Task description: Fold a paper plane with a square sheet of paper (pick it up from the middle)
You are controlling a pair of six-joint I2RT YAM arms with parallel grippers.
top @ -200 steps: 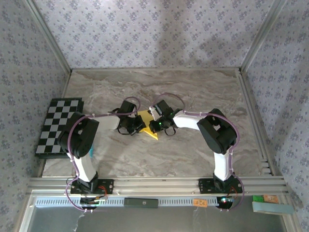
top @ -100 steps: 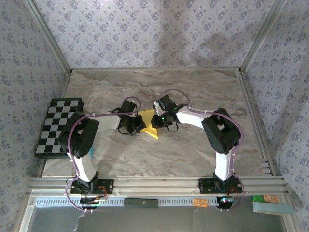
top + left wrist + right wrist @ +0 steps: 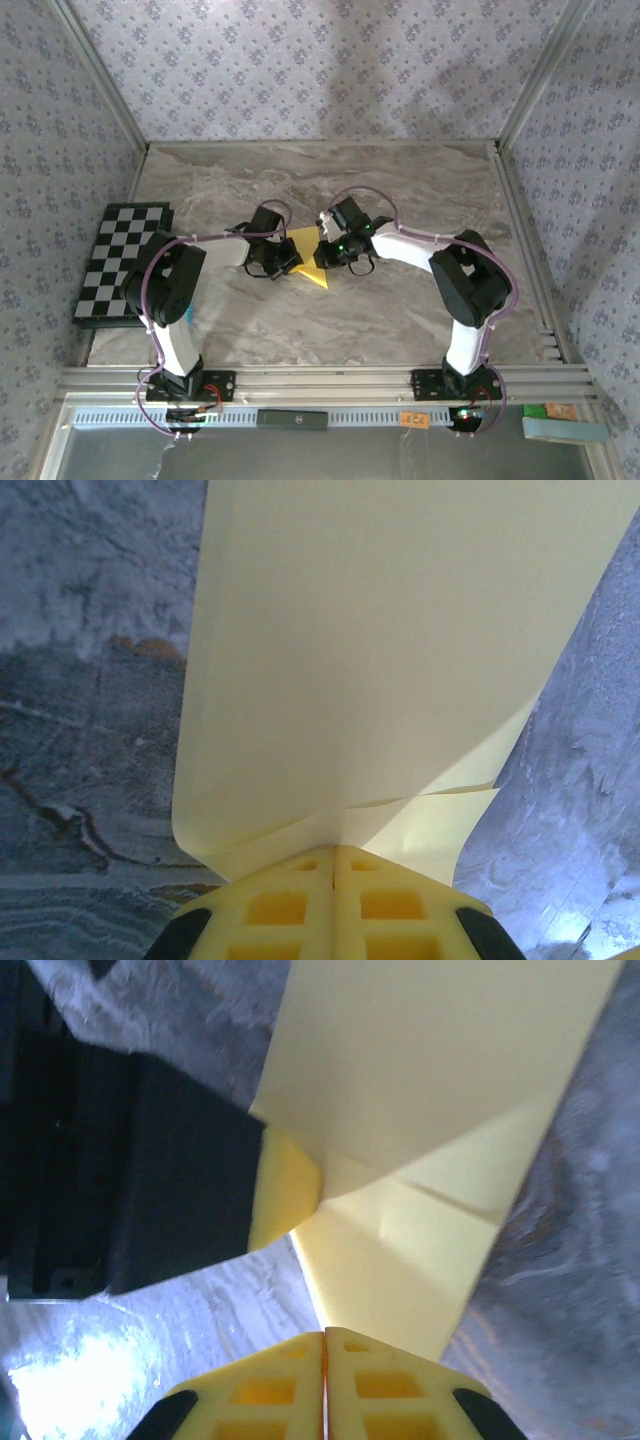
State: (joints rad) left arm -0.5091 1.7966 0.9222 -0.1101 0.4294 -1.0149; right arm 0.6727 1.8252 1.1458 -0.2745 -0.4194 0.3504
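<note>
The yellow sheet of paper [image 3: 310, 266] lies creased into a pointed shape in the middle of the marble table, between both grippers. My left gripper [image 3: 284, 258] is shut on its left side. In the left wrist view the paper [image 3: 400, 630] rises from the closed yellow fingertips [image 3: 334, 850], with a fold curling at its base. My right gripper [image 3: 326, 252] is shut and empty just above the paper's right edge. The right wrist view has a folded flap of paper [image 3: 400, 1250] running toward that closed gripper [image 3: 325, 1333]. The left gripper's yellow finger [image 3: 283, 1190] touches the fold.
A black-and-white checkered board [image 3: 120, 258] lies at the table's left edge. A small blue tip [image 3: 188, 316] peeks out beside the left arm. Patterned walls enclose the table on three sides. Bare marble [image 3: 420, 190] lies behind and to the right.
My right gripper has shifted slightly up and right, and its elbow has swung out to the right. The left arm has stayed put.
</note>
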